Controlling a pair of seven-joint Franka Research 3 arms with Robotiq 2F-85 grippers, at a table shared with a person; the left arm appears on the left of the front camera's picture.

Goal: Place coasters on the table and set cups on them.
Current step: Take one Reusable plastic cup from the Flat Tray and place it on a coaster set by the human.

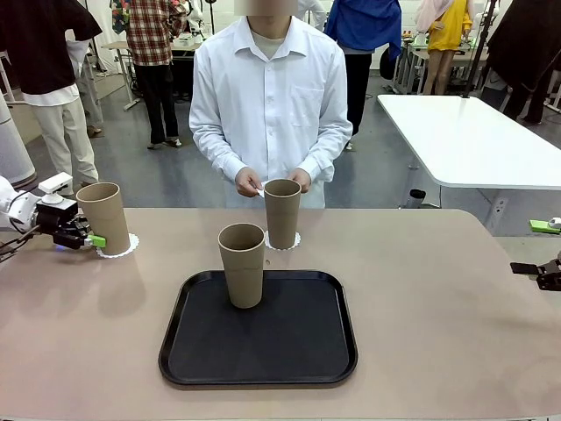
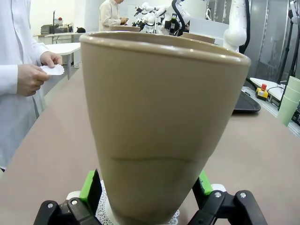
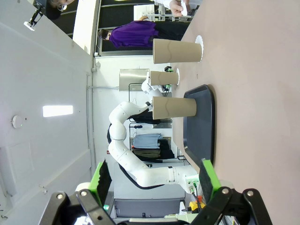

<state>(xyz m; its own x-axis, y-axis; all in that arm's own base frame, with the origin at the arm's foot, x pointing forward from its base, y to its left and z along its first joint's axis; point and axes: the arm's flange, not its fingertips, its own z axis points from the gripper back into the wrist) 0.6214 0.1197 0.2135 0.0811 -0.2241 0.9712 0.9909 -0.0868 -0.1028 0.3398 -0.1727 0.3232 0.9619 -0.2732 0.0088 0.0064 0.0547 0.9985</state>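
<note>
Left gripper (image 2: 146, 183) sat low at the left side of the big beige-tan tabletop (image 1: 421, 298). Jaws were released and spread wide, one each side of the base of a tall tapered tan-brown matte cup (image 1: 103, 215) w/o handle. Green pads (image 2: 91, 183) were just beside the cup wall; couldn't tell if they touched it. This left cup stood upright on a small round white lacy paper coaster (image 1: 123, 249).

A 2nd identical cup (image 1: 282, 210) stood upright on a 2nd coaster (image 1: 296, 239), near the far edge and right in front of a person in a white shirt (image 1: 267, 96). A 3rd cup (image 1: 243, 267) stood upright in the far half of a black rounded-square tray (image 1: 263, 373), mid-tabletop, just nearer the robot than the 2nd cup.

The person's hands (image 1: 248, 182) were together above the far edge, behind the 2nd cup, holding a 3rd coaster (image 2: 52, 70).

Right gripper (image 3: 154, 180) was at the tabletop's right edge, well apart from tray & cups. Its jaws were released and wide apart, w/ the wrist view rolled sideways.

A white table (image 1: 473, 140) stood behind, at right.
</note>
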